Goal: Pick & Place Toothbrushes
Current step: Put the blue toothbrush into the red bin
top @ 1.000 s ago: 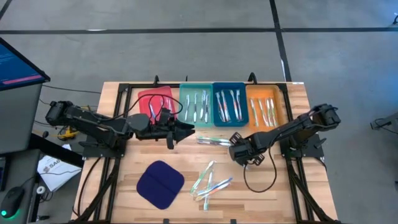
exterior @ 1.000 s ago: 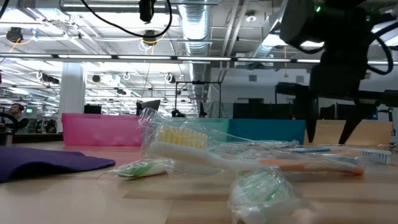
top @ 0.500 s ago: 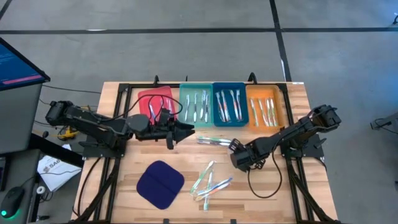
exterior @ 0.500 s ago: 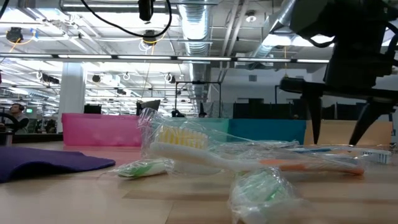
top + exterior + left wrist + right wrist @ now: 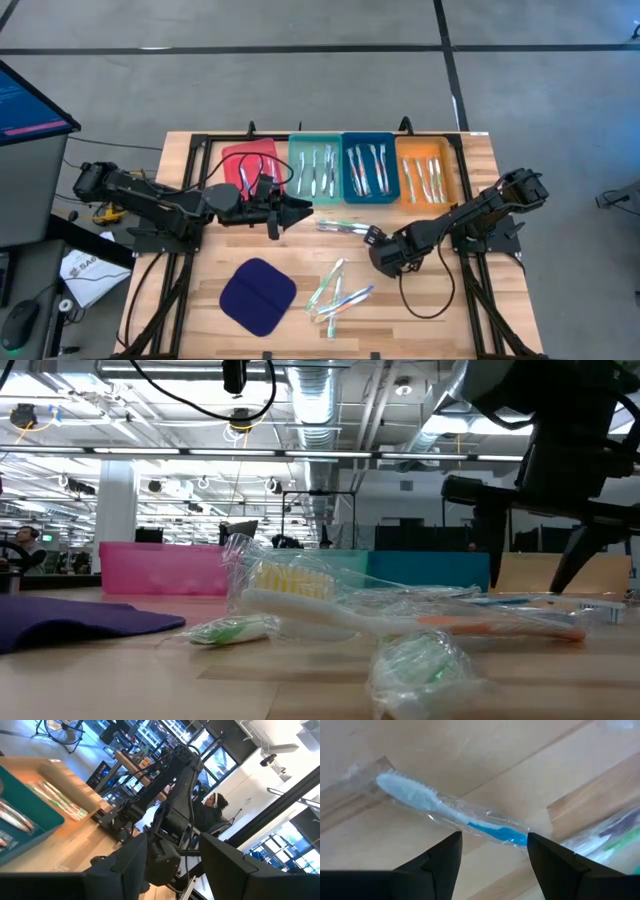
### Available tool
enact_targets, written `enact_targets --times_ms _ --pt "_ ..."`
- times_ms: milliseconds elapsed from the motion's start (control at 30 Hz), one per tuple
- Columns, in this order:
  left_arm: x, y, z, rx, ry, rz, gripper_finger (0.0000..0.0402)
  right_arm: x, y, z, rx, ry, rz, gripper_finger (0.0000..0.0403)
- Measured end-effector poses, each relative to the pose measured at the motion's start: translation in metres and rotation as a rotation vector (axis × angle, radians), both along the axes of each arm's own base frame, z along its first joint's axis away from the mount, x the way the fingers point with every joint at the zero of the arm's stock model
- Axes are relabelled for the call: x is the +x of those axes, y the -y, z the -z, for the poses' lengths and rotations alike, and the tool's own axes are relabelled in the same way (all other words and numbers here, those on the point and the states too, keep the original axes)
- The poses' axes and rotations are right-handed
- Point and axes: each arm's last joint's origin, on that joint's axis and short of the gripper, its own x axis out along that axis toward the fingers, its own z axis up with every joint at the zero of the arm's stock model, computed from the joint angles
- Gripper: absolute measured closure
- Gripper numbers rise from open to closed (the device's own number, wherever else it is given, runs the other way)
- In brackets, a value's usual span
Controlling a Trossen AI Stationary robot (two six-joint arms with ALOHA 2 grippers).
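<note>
The right gripper point(image 5: 372, 238) hangs just right of centre in the high view with its jaws spread and nothing between them, immediately beside the right-hand end of a wrapped toothbrush point(image 5: 343, 227) lying loose on the table point(image 5: 480, 310). That toothbrush runs nearly left to right across the frame, just below the row of trays. In the right wrist view a different, blue-handled toothbrush point(image 5: 451, 811) lies crosswise ahead of the two fingers point(image 5: 440, 857), its long axis spanning the gap between them, white bristled head toward the upper left and blue handle end near the right-hand finger. Judgement: the pick turns on lowering the jaws astride the handle, across its length, and the right arm is the better placed. The left gripper point(image 5: 296, 209) holds still left of centre, near the red tray point(image 5: 232, 160); its jaws stand apart and appear empty. A further cluster of toothbrushes point(image 5: 337, 290) lies lower centre, right of the dark blue pad point(image 5: 257, 297). Others already lie in the teal tray point(image 5: 300, 170), blue tray point(image 5: 350, 170) and orange tray point(image 5: 452, 170).
</note>
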Motion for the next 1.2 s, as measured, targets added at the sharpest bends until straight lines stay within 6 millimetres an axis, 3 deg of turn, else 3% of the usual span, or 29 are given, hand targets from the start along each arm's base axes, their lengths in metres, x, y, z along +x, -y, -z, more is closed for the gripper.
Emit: enact_targets --times_ms 433,633,900,1200 --pt "-0.001 0.006 0.0 -0.029 0.003 0.012 0.0224 0.009 -0.005 -0.002 0.014 0.066 -0.189 0.0183" --pt "-0.001 0.008 0.0 -0.052 0.009 0.017 0.0224 0.012 -0.001 -0.002 0.058 0.072 -0.2 0.0183" --pt "-0.002 0.011 -0.001 -0.061 0.021 0.03 0.0224 0.017 0.001 0.022 0.045 -0.037 -0.188 0.0184" --pt "-0.002 0.011 -0.003 -0.081 0.033 0.03 0.0224 0.017 0.004 0.019 0.065 -0.014 -0.175 0.0205"
